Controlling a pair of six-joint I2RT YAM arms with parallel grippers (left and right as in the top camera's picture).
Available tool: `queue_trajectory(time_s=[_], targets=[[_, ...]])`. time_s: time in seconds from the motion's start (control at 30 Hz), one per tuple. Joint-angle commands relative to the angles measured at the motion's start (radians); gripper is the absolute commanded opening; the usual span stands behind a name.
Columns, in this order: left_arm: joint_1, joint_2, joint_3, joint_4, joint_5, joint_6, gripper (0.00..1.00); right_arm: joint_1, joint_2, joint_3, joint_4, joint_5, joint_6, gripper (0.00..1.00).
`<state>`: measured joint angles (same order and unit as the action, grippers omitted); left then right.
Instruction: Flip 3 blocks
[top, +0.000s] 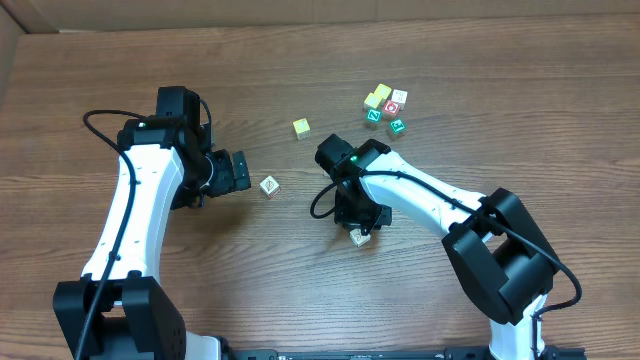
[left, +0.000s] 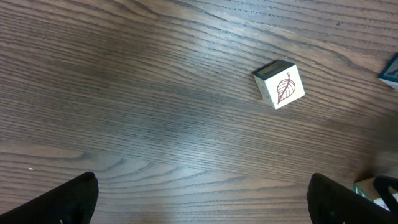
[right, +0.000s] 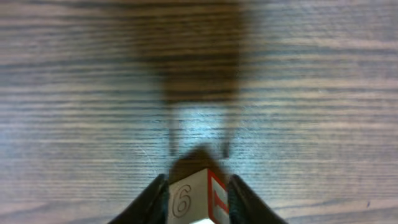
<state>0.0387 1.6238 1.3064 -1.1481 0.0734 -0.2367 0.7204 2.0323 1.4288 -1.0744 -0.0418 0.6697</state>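
- The right gripper was opening its jaws around the numbered block, probably to turn it over.
- The left gripper stood wide and empty; the leaf block lay ahead of its jaws, apart.

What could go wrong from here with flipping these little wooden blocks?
1. The right claw is opening with the six block only at its very fingertips, so the cube might squirt out or twist when it is rolled over.
2. The leaf block lies off to one side of the open left claw, not between its fingers; closing from there would likely miss it or knock it away.
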Motion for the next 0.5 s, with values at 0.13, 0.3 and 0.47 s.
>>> queue_trajectory(time_s=[0.13, 0.3, 0.47], targets=[[-0.006, 0.007, 0.021, 0.001, -0.006, 0.005, 1.0, -0.022, -0.001, 0.139, -0.044, -0.017, -0.202, 0.65], [-0.006, 0.007, 0.021, 0.001, -0.006, 0.005, 1.0, -0.02, -0.001, 0.158, -0.146, -0.029, -0.337, 0.78], [-0.006, 0.007, 0.021, 0.001, -0.006, 0.005, 1.0, 0.003, -0.001, 0.088, -0.157, -0.027, -0.376, 0.77]])
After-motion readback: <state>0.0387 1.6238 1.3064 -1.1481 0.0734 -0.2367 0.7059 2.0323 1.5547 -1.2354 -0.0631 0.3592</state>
